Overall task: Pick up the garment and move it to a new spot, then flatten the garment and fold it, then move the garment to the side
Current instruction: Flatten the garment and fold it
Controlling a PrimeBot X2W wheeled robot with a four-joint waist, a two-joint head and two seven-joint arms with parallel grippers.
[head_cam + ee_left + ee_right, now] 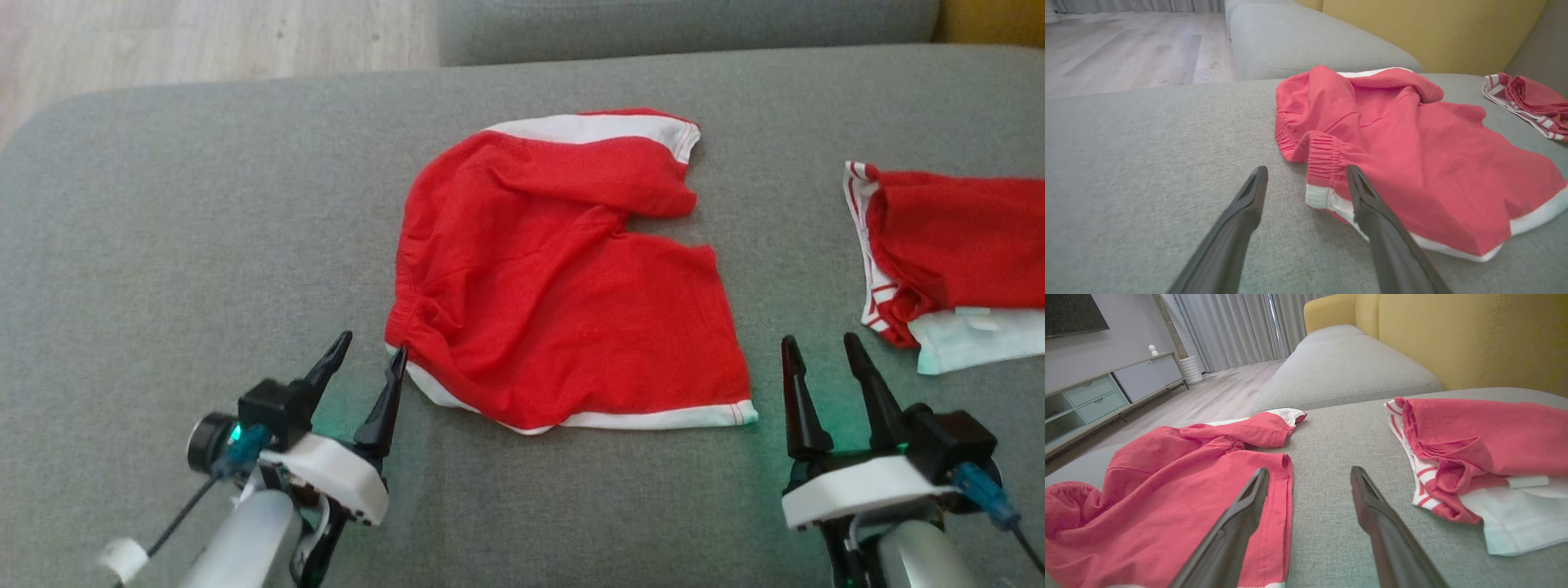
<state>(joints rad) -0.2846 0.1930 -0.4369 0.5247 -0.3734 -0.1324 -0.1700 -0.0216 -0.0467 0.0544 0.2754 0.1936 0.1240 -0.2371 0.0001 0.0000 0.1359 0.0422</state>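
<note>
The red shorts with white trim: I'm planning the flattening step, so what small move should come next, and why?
Probably lower and close the open left gripper on the elastic waistband corner it straddles; the red shorts with white trim lie rumpled on the grey fabric sofa cushion, one leg folded over.

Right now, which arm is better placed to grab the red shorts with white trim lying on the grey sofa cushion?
Left, probably. The open left gripper sits at the waistband corner of the red shorts with white trim; the open right gripper stands apart over bare grey sofa cushion.
</note>
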